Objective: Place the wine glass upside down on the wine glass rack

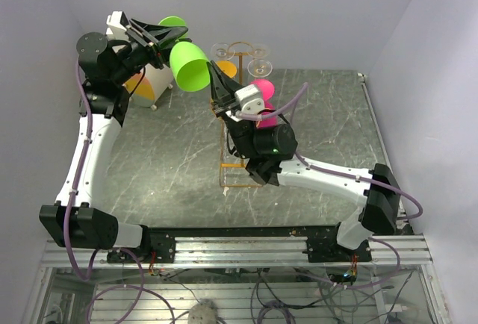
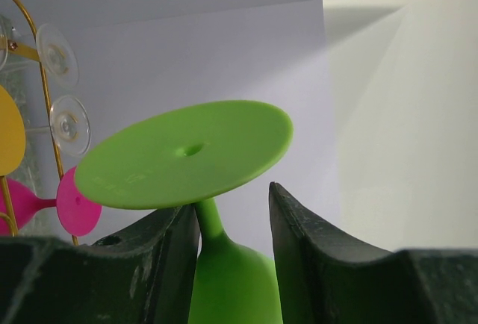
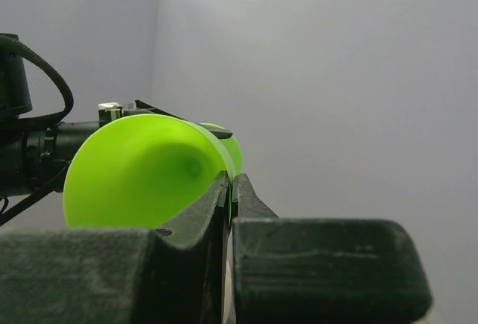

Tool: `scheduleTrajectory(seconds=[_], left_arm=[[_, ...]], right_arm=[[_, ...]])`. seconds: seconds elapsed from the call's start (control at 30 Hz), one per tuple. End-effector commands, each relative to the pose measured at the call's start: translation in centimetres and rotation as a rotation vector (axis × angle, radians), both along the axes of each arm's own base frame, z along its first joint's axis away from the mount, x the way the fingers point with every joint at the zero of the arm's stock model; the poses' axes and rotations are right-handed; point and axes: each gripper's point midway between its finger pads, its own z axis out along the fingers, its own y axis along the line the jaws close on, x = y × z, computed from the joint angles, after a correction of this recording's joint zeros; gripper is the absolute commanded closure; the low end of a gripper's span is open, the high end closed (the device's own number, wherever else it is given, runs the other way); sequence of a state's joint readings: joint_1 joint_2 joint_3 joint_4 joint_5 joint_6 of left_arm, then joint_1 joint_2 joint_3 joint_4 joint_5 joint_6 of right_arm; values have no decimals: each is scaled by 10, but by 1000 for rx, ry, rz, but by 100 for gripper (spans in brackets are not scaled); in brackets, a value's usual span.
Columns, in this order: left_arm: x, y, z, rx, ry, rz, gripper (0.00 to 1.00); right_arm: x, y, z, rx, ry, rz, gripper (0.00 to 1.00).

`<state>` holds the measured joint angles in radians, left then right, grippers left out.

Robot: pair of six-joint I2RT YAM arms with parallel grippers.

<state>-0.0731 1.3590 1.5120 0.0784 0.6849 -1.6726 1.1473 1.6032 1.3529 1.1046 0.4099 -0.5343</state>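
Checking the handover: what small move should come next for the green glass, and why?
Probably close the left gripper on the stem, so the right one can let go: the right gripper looks pinched on the bowl rim of the green plastic wine glass, though the golden wire rack stands nearer that arm.

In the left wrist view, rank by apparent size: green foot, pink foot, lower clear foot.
Green foot, largest, but nearest the camera.
Pink foot and lower clear foot look alike; I won't rank them.
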Motion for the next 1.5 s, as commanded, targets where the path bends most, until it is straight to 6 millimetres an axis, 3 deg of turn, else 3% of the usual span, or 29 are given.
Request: scheduleTrajectory(seconds=[0.0, 0.2, 0.47, 0.53, 0.67, 0.9, 0.93, 0.97, 1.13, 1.27, 1.47], left_arm=[[-21, 1, 21, -6, -70, -30, 50], [-25, 2, 22, 16, -83, -25, 51], [-23, 2, 18, 47, -109, -19, 73], [-24, 2, 21, 51, -136, -17, 92], [-30, 2, 36, 76, -270, -7, 93], [-22, 4, 47, 259, -480, -9, 93], [-22, 4, 47, 291, -507, -17, 93], [-23, 3, 47, 327, -545, -31, 93], [-39, -3, 35, 517, -700, -117, 93], [-53, -1, 14, 700, -842, -154, 93], [-48, 21, -42, 1056, -922, -139, 93]], right_arm=[[-5, 5, 2, -28, -54, -84, 100], [3, 9, -10, -72, -70, -226, 100], [3, 13, -18, -93, -82, -233, 100], [1, 17, -21, -103, -77, -203, 100], [-4, 22, -21, -132, -65, -142, 98], [-26, 40, -38, -262, -4, 37, 23], [-31, 43, -44, -292, 10, 70, 6], [-37, 45, -47, -314, 21, 100, 1], [-74, 28, -51, -338, 43, 112, 0], [-101, -2, -32, -291, 59, 142, 0], [-102, -46, -15, -194, 169, 141, 0]])
